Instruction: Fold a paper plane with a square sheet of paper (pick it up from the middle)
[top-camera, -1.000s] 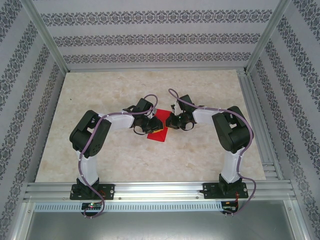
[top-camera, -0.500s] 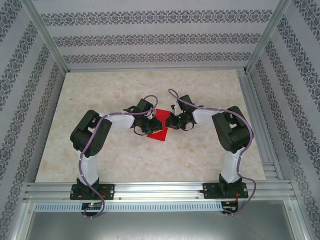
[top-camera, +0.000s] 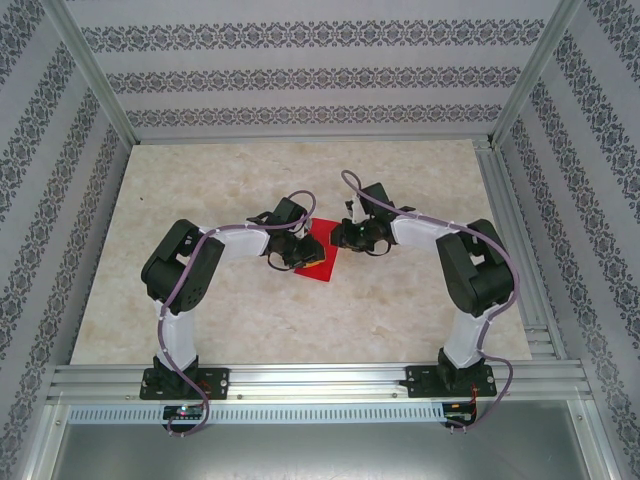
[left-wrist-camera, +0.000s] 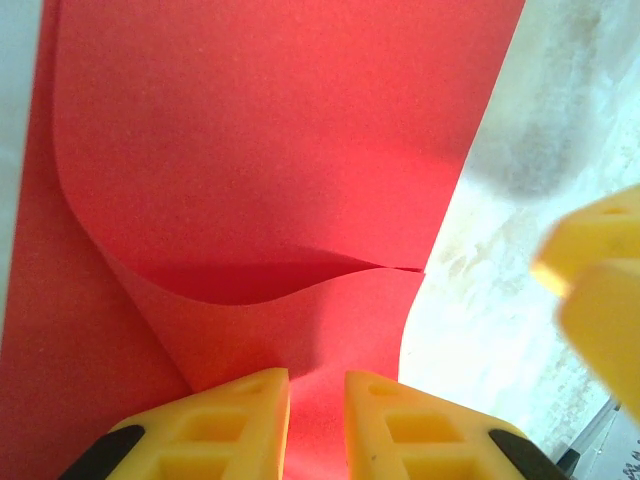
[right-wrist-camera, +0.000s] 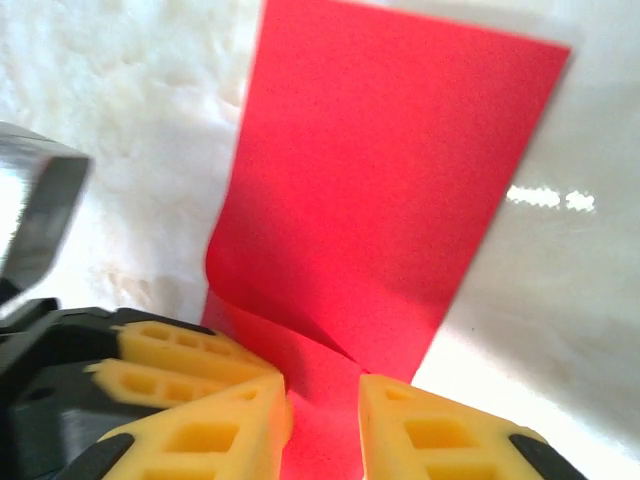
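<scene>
Matt smooth red paper sheet (left-wrist-camera: 250, 150), yel. plastic fingers (left-wrist-camera: 225, 425), glossy marble-look table (top-camera: 420, 300).

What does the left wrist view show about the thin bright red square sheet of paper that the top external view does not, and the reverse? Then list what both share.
Left wrist view: the thin bright red square sheet of paper up close, one flap curled over and not pressed flat, and the left gripper, its yellow fingers slightly apart at the near edge. Top external view: the left arm and right arm bending inward from their bases, and the patterned walls. Both: the sheet, the left gripper facing the right gripper across it, the beige marbled table.
</scene>
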